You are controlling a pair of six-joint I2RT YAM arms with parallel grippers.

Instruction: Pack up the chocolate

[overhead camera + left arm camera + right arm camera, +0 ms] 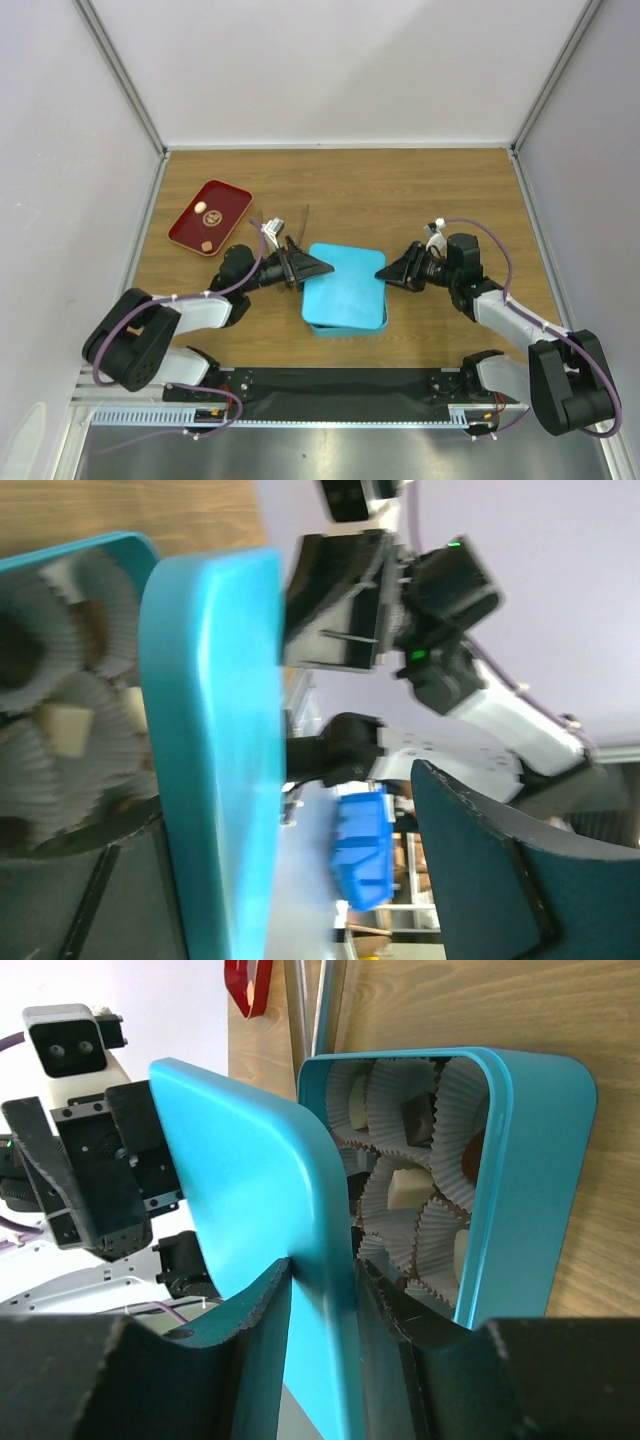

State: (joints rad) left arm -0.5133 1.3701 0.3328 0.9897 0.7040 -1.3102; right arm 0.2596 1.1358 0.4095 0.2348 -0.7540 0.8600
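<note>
I'm closing up: with the chocolates (404, 1186) in paper cups (395, 1085) inside the blue tin (520, 1160), my right jaws pinch the raised lid (250, 1200), my left jaws stand open at its other edge, and next, I judge, it needs lowering squarely onto the rim.

Left tool (316, 267) wide apart, right tool (384, 272) clamped (tips facing)

From above, the lid (345, 285) hides the chocolate (405, 1186); the left wrist view blurs the paper cups (50, 670).
</note>
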